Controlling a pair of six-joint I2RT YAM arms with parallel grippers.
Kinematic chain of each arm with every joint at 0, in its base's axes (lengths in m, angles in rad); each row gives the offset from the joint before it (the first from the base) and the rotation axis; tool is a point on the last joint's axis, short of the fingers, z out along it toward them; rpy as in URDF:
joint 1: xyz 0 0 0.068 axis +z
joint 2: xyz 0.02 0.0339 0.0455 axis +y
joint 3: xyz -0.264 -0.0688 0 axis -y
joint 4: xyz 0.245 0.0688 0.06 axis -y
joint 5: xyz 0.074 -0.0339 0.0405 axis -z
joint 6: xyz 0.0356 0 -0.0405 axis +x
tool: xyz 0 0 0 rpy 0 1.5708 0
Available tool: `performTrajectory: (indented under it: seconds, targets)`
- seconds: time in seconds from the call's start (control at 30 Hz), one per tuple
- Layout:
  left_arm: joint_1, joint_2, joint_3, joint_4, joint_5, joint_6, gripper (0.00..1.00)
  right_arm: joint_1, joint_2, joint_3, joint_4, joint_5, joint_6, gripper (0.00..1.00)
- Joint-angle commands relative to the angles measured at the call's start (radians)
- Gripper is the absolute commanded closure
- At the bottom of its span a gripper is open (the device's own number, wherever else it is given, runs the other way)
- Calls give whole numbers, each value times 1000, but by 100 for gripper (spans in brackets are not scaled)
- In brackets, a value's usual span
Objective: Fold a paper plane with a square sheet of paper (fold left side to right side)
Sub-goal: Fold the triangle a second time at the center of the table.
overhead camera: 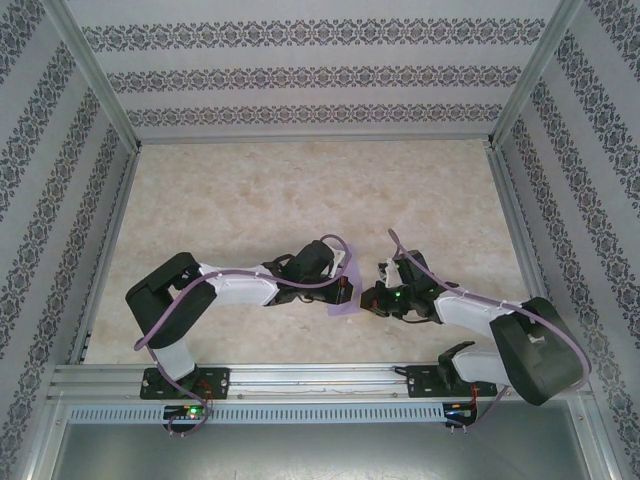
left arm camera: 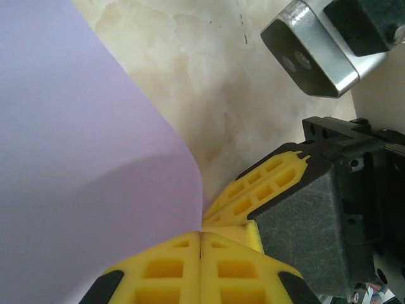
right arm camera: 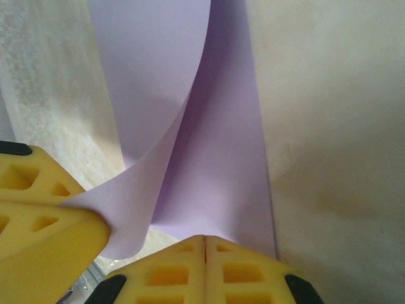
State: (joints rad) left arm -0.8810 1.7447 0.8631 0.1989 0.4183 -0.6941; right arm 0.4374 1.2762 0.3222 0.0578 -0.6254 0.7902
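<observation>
The square sheet of paper (overhead camera: 341,303) is lavender and lies at the near middle of the table, between the two wrists. In the left wrist view its left part (left arm camera: 76,158) curls up and over, and its edge runs down into my left gripper (left arm camera: 201,233), which is shut on it. My left gripper (overhead camera: 347,290) sits just left of my right gripper (overhead camera: 372,298). In the right wrist view the flat layer (right arm camera: 215,158) lies on the table and its near edge meets my right gripper (right arm camera: 204,238), shut on it. The left gripper's fingers (right arm camera: 38,221) hold the lifted flap.
The marble-patterned table (overhead camera: 300,190) stretches back behind the arms. Patterned walls and metal posts (overhead camera: 95,80) close it on three sides. A metal rail (overhead camera: 320,375) with both arm bases runs along the near edge.
</observation>
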Motion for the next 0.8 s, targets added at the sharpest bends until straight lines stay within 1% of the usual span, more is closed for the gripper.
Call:
performTrajectory:
  seconds: [0.0, 0.17, 0.43, 0.53, 0.77]
  targets:
    - [15, -11, -10, 15, 4, 7, 100, 12, 22, 15, 18, 35, -2, 100]
    - [18, -14, -15, 17, 0, 5, 100, 17, 66, 16, 7, 54, -12, 100]
    - [38, -25, -25, -5, 11, 12, 100, 20, 69, 15, -60, 93, -26, 100]
    - [55, -28, -34, -5, 30, 13, 100, 20, 71, 15, -86, 99, -37, 100]
    - [91, -28, -36, -47, 68, 43, 99, 22, 73, 15, -86, 84, -41, 100]
